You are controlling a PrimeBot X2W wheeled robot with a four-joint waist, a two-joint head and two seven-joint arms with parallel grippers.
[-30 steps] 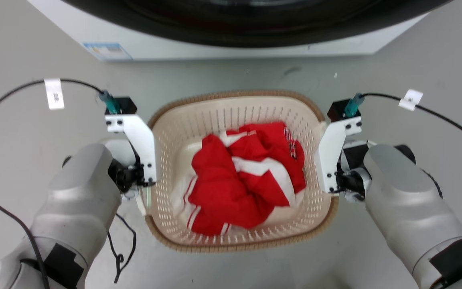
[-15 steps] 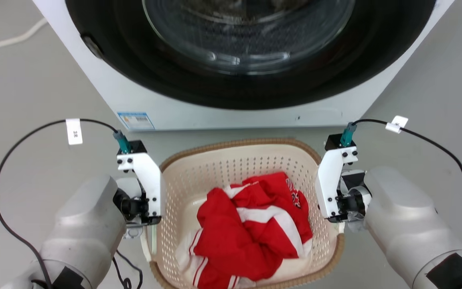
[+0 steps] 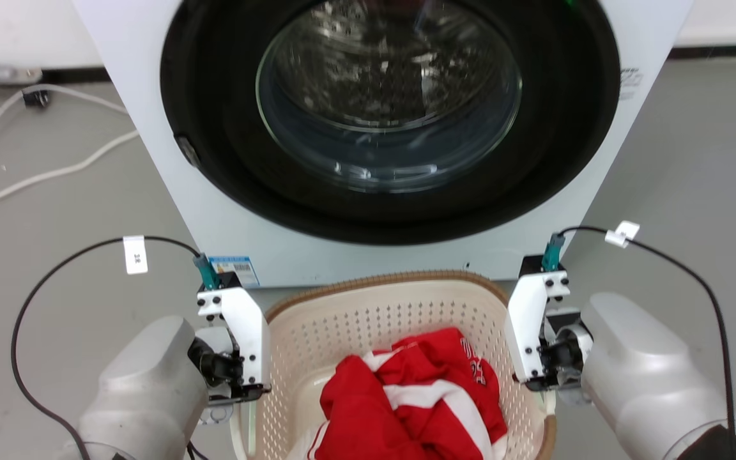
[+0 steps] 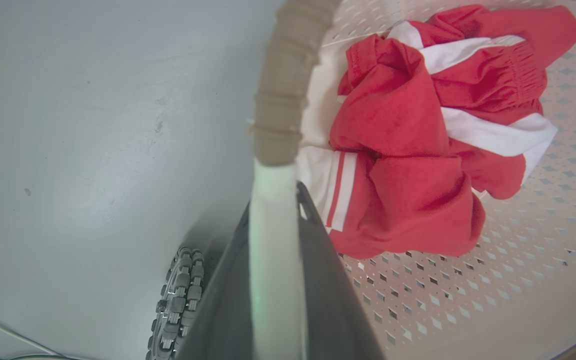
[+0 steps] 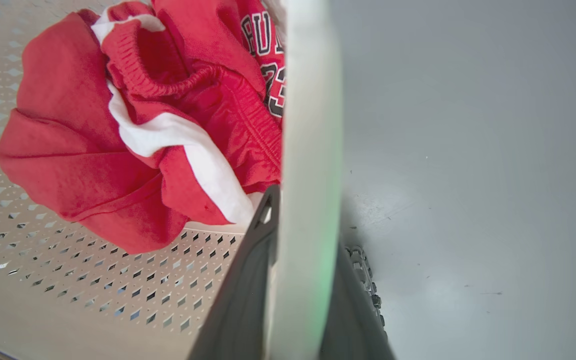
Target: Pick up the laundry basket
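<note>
The laundry basket (image 3: 368,319) is cream and perforated with a brown woven-look rim (image 3: 381,279), and it sits between my two arms at the bottom of the head view. A crumpled red and white garment (image 3: 419,409) lies inside it. My left gripper (image 4: 274,200) is shut on the basket's white left handle (image 4: 273,260), with one dark finger on each side of it. On the opposite side my right gripper (image 5: 308,215) is shut on the white right handle (image 5: 308,150). In the head view the fingertips are hidden under the white wrist brackets (image 3: 240,332).
A white front-loading washer (image 3: 227,223) with a round glass door (image 3: 387,96) stands right behind the basket. Pale cables (image 3: 23,179) trail over the grey floor at the left. A ribbed robot wheel (image 4: 178,300) shows below the basket.
The head view has swung upward, so the washer now takes up the upper part and the basket sits lower. Both grippers keep the same hold on the handles.
</note>
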